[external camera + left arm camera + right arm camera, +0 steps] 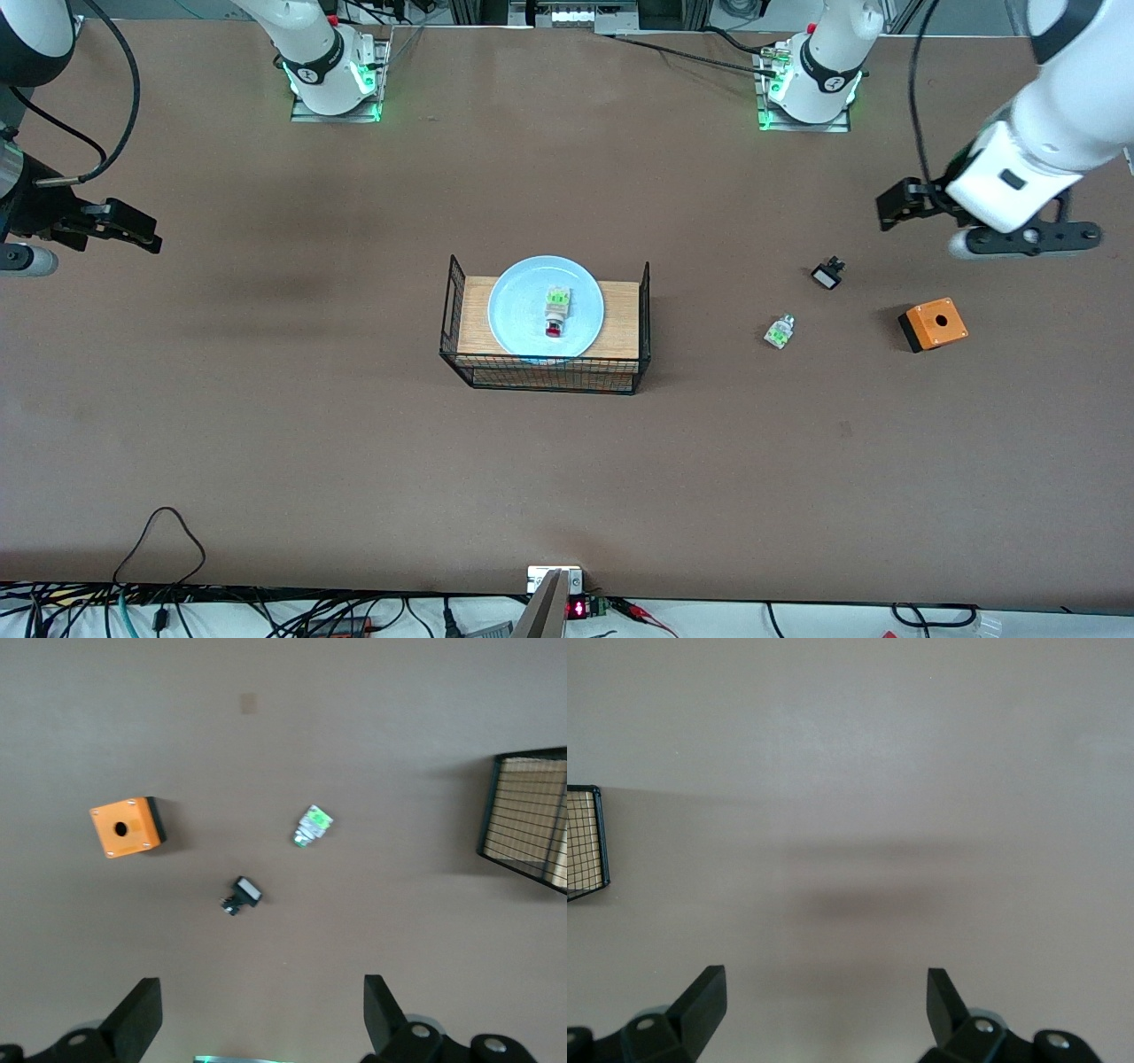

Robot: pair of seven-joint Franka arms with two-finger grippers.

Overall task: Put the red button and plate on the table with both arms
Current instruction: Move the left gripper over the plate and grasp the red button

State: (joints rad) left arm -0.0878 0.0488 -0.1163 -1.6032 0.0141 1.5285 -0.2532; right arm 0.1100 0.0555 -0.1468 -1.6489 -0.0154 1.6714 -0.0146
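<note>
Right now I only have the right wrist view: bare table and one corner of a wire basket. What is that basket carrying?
Observer: A light blue plate sits on the wire basket's wooden top.
Operator: Is the red button anywhere near it?
Observer: The red button lies on the plate, with its red cap pointing toward the front camera.
Operator: And where is the left gripper?
Observer: The left gripper hangs open over the table toward the left arm's end, close to a small black part and an orange box.
</note>
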